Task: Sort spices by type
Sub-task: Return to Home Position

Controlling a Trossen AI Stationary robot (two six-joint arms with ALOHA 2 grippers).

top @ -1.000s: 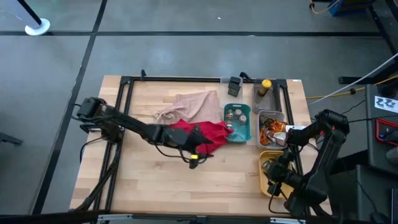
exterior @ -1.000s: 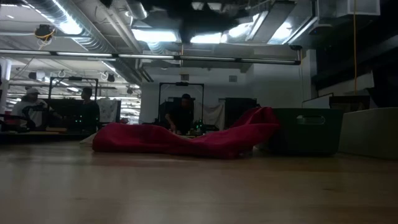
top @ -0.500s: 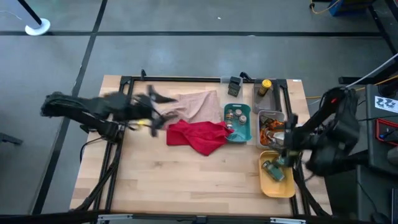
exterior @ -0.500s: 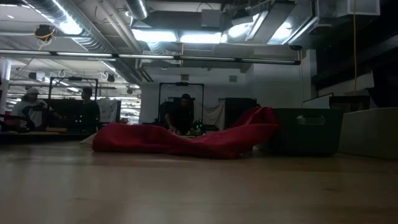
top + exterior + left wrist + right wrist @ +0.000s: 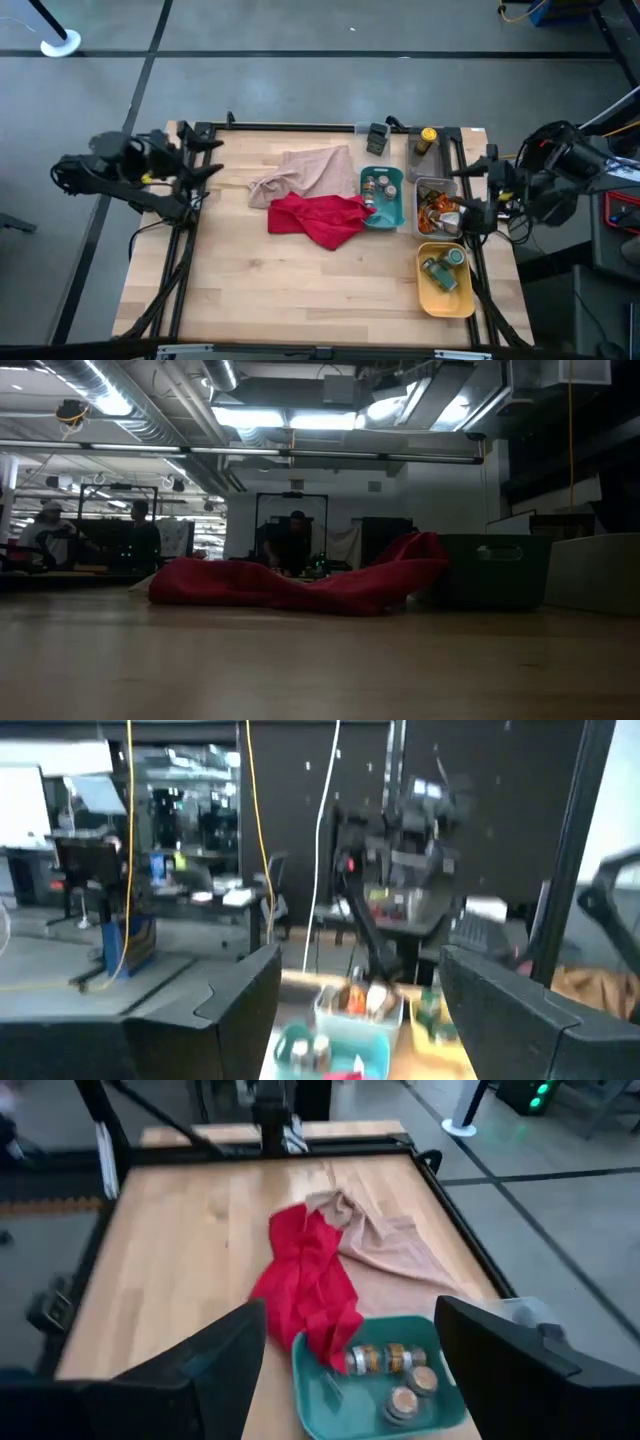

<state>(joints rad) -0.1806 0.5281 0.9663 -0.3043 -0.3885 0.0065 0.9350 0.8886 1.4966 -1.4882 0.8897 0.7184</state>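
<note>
The spices lie sorted at the table's right. Small jars (image 5: 379,186) sit in a teal tray (image 5: 392,215), brown-orange sachets (image 5: 437,206) in a clear tray (image 5: 447,184), and green-lidded jars (image 5: 444,268) in a yellow tray (image 5: 432,296). A yellow-capped bottle (image 5: 427,137) stands at the far edge. My left gripper (image 5: 200,163) hangs open, raised over the table's left edge. My right gripper (image 5: 476,195) hangs open and raised beside the clear tray. Neither has anything between its fingers, and neither shows in the low view.
A red cloth (image 5: 318,219) lies crumpled mid-table, overlapping the teal tray's left rim, with a beige cloth (image 5: 305,170) behind it. A black frame (image 5: 290,127) borders the table. Bare wood (image 5: 280,290) spreads across the near half. People stand in the room beyond.
My left gripper has drawn back from over the red cloth toward the table's left edge and risen, tipping up toward level. My right gripper has lifted from the yellow tray and gone toward the far right. Both have stayed open. The cloths and trays lie as before.
</note>
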